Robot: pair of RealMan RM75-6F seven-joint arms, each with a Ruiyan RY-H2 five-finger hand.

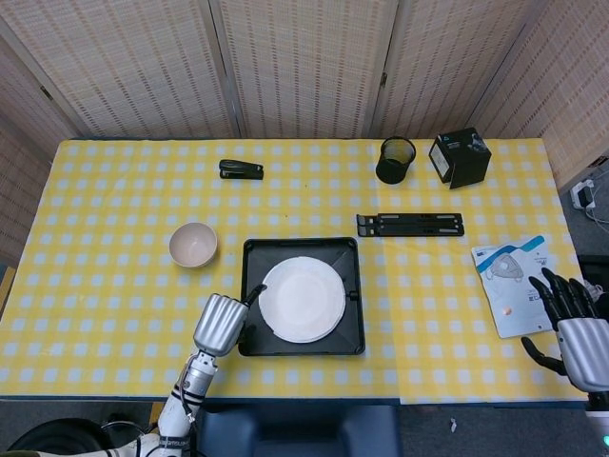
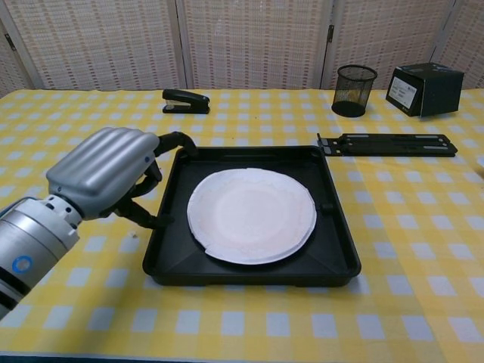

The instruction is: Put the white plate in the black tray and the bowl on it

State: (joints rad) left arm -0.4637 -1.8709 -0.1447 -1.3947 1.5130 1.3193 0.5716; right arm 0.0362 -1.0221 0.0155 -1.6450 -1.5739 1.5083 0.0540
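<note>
We see the bowl (image 1: 193,245) standing upright on the table (image 1: 105,295), well to the left of the black tray (image 1: 348,328) and apart from it. Our left robot hand (image 1: 220,324) hangs just beside the tray's left rim, fingers apart and grasping nothing. The white plate (image 1: 303,299) lies flat inside the tray, so we judge the bowl to be the step in hand. To do it well, we should swing the left robot hand out over the bowl, take it by the rim, lift it clear of the tray wall and set it on the plate's middle. Behind the tray, a stapler (image 1: 240,169), and further right, a mesh cup (image 1: 395,160), a black box (image 1: 460,157) and a paper packet (image 1: 514,281) sit on the yellow checked cloth. Our right robot hand (image 1: 569,319) hovers open at the table's right edge. Woven screens (image 1: 304,67) close off the back.
</note>
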